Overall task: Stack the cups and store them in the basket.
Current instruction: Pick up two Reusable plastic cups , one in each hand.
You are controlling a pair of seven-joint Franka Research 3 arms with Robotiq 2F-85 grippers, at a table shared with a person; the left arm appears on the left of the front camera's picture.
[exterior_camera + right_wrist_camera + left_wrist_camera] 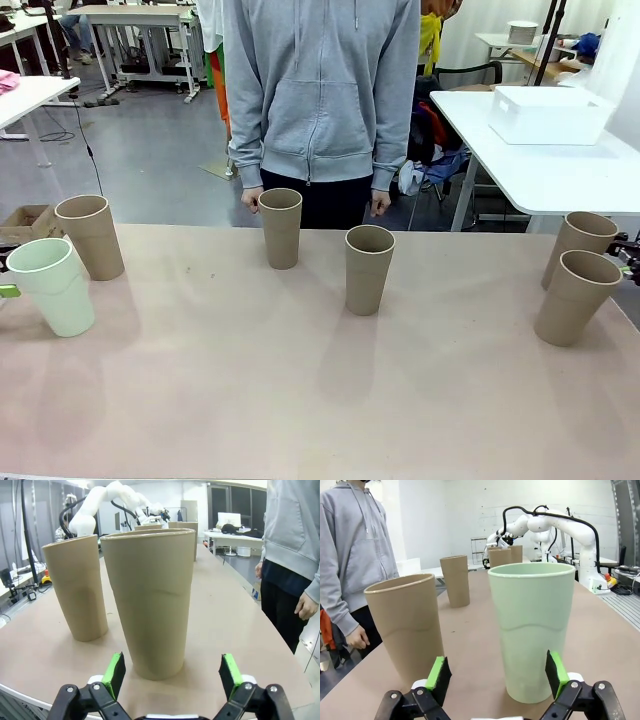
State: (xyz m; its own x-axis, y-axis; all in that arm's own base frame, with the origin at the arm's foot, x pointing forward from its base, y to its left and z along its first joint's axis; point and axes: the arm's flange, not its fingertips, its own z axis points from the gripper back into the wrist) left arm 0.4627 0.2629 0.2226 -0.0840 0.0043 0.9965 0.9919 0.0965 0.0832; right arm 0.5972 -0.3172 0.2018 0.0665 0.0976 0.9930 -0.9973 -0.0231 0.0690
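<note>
1. Left gripper [497,672] spread wide, pinching nothing; upright mint cup [532,630] dead ahead, in line with the gap between the pads.
2. Right gripper [170,672] likewise open and empty; upright tan cup [152,600] straight in front, second tan cup [75,590] just beside it.
3. Basket [548,115] well apart, on the side table [560,175] at far right; probably nearer the right arm.

No lettering, label, brand or number can be read anywhere. The cups [370,268] are plain (the tan ones and the mint one alike), and the basket [548,126] and table [300,400] carry no legible print.
</note>
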